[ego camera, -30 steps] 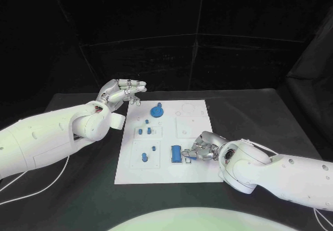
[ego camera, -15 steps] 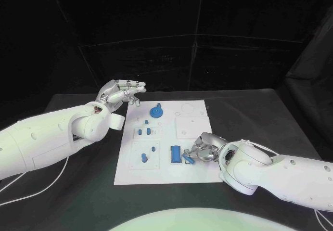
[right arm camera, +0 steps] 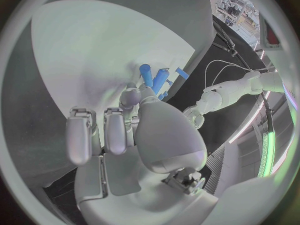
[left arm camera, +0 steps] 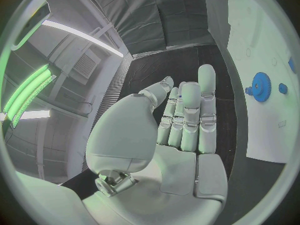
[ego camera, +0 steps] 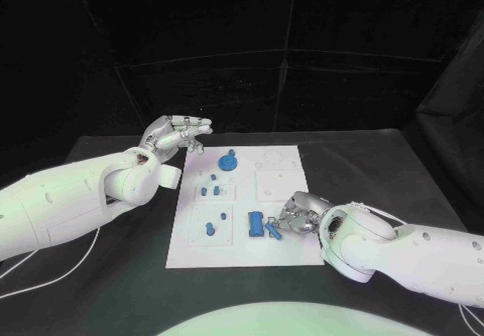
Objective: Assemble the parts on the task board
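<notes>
Parts (ego camera: 257, 223) are lying on the white task board (ego camera: 287, 252) mid-table. At the near right, a small blue peg (ego camera: 274, 230) is being pinched by the right hand (ego camera: 299, 217) beside a blue block; since a second ago it is being tilted nearer. The right wrist view is showing fingertips (right arm camera: 129, 98) closed on the peg (right arm camera: 146, 75). At the far left, off the board's edge, the left hand (ego camera: 178, 133) is being held empty, fingers loosely curled; a blue gear (left arm camera: 260, 87) is being shown in its wrist view.
</notes>
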You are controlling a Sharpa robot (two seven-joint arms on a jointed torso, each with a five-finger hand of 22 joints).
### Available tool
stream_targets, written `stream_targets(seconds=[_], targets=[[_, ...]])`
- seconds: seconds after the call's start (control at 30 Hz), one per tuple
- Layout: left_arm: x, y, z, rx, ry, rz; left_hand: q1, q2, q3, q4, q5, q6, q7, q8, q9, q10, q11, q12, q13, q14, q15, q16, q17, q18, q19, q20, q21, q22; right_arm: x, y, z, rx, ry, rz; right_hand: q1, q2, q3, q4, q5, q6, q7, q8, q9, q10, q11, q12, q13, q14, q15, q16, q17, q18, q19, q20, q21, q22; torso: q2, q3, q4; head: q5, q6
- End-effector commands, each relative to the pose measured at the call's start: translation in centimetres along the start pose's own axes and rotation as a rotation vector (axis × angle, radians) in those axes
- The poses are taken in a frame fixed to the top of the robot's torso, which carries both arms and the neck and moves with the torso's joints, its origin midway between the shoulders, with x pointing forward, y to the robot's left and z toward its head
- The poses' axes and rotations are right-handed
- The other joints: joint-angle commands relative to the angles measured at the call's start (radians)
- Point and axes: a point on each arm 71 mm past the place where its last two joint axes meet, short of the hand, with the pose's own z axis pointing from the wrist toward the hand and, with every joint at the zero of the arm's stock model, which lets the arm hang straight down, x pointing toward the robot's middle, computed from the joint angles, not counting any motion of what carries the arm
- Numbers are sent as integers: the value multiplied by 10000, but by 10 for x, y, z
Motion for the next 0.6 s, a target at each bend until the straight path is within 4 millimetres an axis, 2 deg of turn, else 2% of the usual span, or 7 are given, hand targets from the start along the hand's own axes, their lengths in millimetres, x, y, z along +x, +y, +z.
stream_targets(seconds=[0.03, 0.13, 0.17, 0.33, 0.6], targets=[[1, -1, 0, 43, 94, -78, -14, 86, -63, 17, -1, -38, 1, 59, 5, -67, -9, 61, 14, -66, 6, -21, -10, 140, -5, -7, -36, -8, -1, 2, -1, -89, -70, -97, -296, 29, -38, 233, 169, 55, 37, -59, 5, 78, 32, -50, -2, 514, -29, 22, 5, -69, 219, -38, 53, 1551, -1, 3, -10, -12, 11], [1, -1, 0, 36, 93, -78, -14, 86, -63, 17, -1, -38, 1, 59, 5, -67, -9, 61, 14, -66, 6, -21, -10, 140, -5, -7, -36, -8, -1, 1, -1, -96, -133, -76, -618, 45, -200, 568, 777, 71, 49, -94, 3, 95, 45, -67, 4, 513, -16, 17, 5, -67, 215, -23, 48, 1547, 1, -1, -5, -19, 18], [1, -1, 0, 35, 93, -78, -14, 86, -63, 17, -1, -38, 1, 59, 5, -67, -9, 61, 14, -66, 6, -21, -10, 140, -5, -7, -36, -8, -1, 1, -1, -100, -157, -82, -712, 72, -242, 640, 842, 78, 55, -100, 4, 100, 51, -67, 8, 513, -12, 16, 4, -66, 213, -20, 45, 1545, 1, -2, -5, -19, 18], [1, -1, 0, 29, 99, -81, -9, 88, -67, 14, -1, -42, 3, 60, 4, -74, -8, 66, 13, -74, 6, -27, -32, 140, -3, -8, -40, -12, -2, 0, -1, -101, -243, -100, -1267, 228, -498, 716, 835, 98, 64, -134, 9, 111, 66, -83, 25, 511, 2, 6, -3, -65, 209, 0, 41, 1544, -2, -1, -1, -26, 21], [1, -1, 0, 21, 105, -83, -9, 88, -67, 14, -1, -42, 3, 60, 4, -74, -8, 66, 13, -74, 6, -27, -32, 140, -3, -8, -40, -12, -3, 0, -2, -144, -321, -61, -1464, 347, -590, 717, 832, 105, 57, -147, 18, 115, 62, -80, 45, 512, 1, 5, 1, -64, 208, 2, 38, 1543, -3, 3, -8, -36, 29]])
